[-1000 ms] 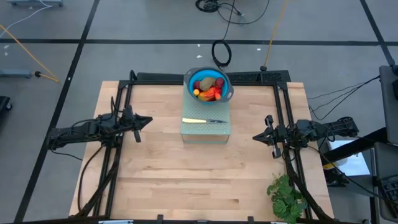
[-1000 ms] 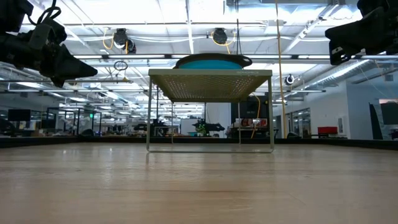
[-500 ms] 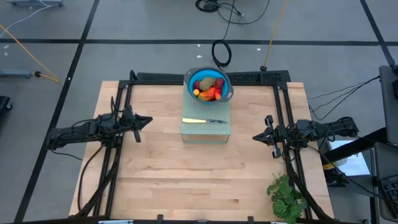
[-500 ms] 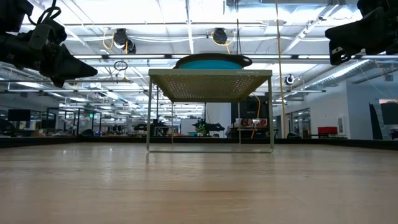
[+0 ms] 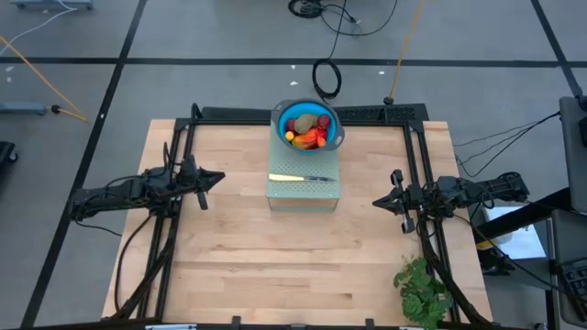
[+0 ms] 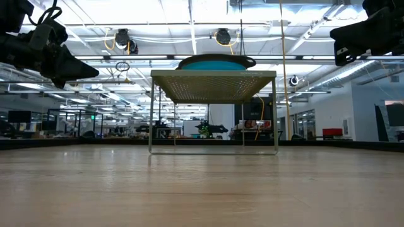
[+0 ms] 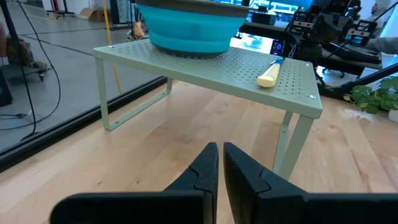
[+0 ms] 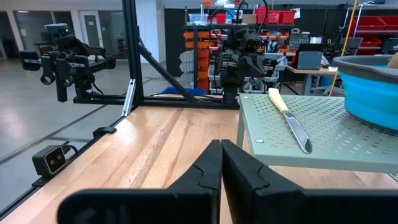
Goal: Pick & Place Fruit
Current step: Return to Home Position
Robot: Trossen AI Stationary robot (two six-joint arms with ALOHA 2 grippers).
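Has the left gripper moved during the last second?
No. The left gripper stays at the same distance left of the shelf, fingers shut.

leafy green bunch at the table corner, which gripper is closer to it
Right. The right gripper hangs over the same side of the table as the leafy green bunch, a little farther back; the left gripper is across the table on the opposite side.

A pale green perforated shelf stands on the wooden desk, between the left pincer and the right pincer. It carries a yellow-handled knife and, farther from both pincers, a blue strainer bowl. A leafy green bunch lies near the right pincer.
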